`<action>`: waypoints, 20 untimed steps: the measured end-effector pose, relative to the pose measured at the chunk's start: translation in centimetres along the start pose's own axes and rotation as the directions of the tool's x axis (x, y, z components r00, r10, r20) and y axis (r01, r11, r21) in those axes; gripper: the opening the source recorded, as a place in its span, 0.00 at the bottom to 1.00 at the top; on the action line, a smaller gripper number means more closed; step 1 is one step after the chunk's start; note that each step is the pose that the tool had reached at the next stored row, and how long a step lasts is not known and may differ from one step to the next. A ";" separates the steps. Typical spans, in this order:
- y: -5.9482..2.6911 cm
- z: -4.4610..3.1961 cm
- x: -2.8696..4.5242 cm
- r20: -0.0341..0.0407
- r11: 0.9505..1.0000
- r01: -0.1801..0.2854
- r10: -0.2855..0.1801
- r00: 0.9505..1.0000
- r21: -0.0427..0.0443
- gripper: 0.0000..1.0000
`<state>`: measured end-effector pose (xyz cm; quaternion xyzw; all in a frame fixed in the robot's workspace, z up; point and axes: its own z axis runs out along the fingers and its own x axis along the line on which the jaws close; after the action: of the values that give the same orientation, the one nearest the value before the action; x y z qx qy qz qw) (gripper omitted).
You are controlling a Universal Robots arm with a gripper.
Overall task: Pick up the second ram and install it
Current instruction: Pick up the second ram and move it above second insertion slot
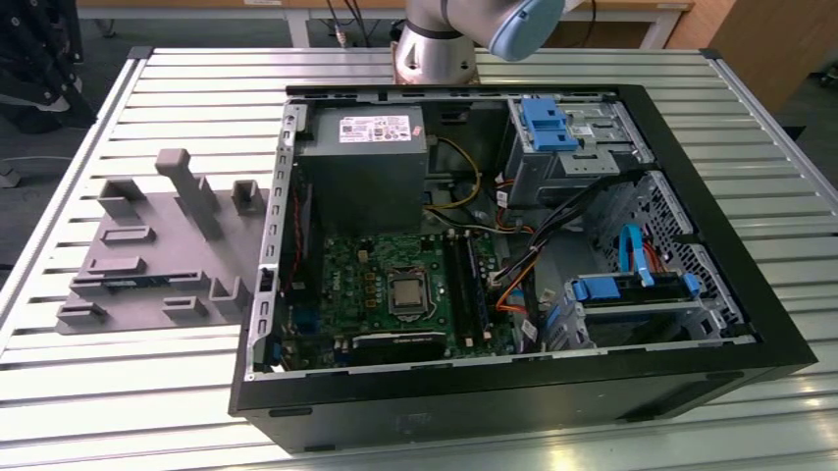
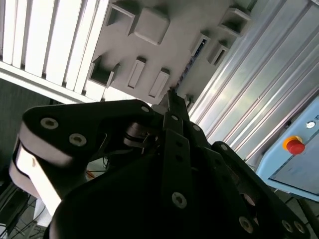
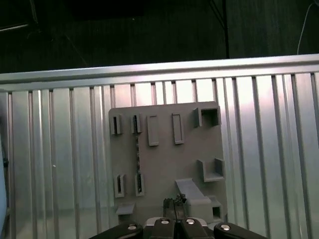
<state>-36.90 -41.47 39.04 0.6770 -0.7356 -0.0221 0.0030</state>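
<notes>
Gripper tips are seen pressed together in both wrist views, with nothing pinched between them. The black hand is held above the grey holder tray, clear of its surface, over the tray's edge and next to a ramp-shaped block.

Everything is carried by a slatted metal table. Most of its middle and the exterior view's right side is taken up by an open black computer case, laid on its side. At the far end of the table, behind the case, the arm's base is mounted.

Inside the case, a grey power-supply box is fitted at the far left. A green motherboard is seen nearer, with long black slots along its right edge. Blue drive brackets and bundled cables are packed into the case's right half.

The holder tray is set on the table just beside the case, on the exterior view's left, with upright posts of different heights.

The second ram, a slim dark blue strip, is stood on edge in the tray, caught at each end between a pair of slotted posts. In the exterior view it is found in the tray's near part. It is not touched by the gripper.
</notes>
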 end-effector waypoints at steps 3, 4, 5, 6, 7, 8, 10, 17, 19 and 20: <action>0.45 0.07 0.05 0.000 1.000 0.001 -0.001 1.000 0.002 0.11; 0.56 0.09 0.08 0.000 1.000 0.004 -0.004 1.000 0.003 0.11; 0.60 0.10 0.10 0.000 1.000 0.006 -0.006 1.000 0.003 0.11; 0.60 0.10 0.10 0.000 1.000 0.007 -0.007 1.000 0.003 0.11; 0.60 0.10 0.10 0.000 1.000 0.007 -0.007 1.000 0.003 0.11; 0.61 0.10 0.10 0.000 1.000 0.007 -0.007 1.000 0.003 0.16; 0.61 0.10 0.10 0.000 1.000 0.007 -0.007 1.000 0.003 0.24; 0.66 0.24 0.15 0.000 1.000 0.007 -0.007 1.000 0.006 0.24; 0.70 0.27 0.18 0.000 1.000 0.007 -0.007 1.000 0.007 0.24; 0.73 0.29 0.20 0.000 1.000 0.007 -0.007 1.000 0.007 0.24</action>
<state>-37.66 -41.60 38.77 0.6795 -0.7334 -0.0197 0.0003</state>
